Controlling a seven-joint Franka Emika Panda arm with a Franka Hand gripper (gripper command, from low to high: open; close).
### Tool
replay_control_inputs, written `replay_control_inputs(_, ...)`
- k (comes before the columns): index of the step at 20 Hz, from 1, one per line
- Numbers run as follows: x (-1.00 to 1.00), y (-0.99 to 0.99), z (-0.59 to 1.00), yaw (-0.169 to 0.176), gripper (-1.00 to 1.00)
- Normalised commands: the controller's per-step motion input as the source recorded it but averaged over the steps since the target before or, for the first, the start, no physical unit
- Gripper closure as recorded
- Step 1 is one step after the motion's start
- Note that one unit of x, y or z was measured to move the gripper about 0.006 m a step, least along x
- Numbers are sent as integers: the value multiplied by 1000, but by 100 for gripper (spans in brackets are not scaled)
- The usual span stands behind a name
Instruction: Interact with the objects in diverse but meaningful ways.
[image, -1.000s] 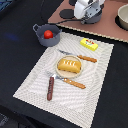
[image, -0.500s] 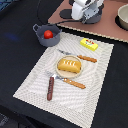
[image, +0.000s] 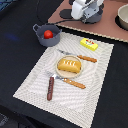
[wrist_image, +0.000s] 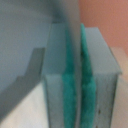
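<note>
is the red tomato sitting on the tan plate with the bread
No, the red tomato sits inside the grey-blue handled pot, while the tan plate holds only the golden scored bread loaf.

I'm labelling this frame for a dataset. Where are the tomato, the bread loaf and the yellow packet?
tomato (image: 48, 34), exterior view, on its red top, inside the grey pot.
bread loaf (image: 69, 65), exterior view, on its scored golden crust.
yellow packet (image: 89, 44), exterior view, on its top face.

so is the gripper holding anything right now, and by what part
Nothing. The gripper sits at the far edge, away from the loaf and the other items; its pads are partly open.
</note>
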Motion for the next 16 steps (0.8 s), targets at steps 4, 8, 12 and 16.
replay_control_inputs(4,-317,14,964,18,100)
replay_control_inputs(8,-737,69,549,101,100)
replay_control_inputs(12,-917,30,784,109,100)
replay_control_inputs(16,-830,29,291,172,100)
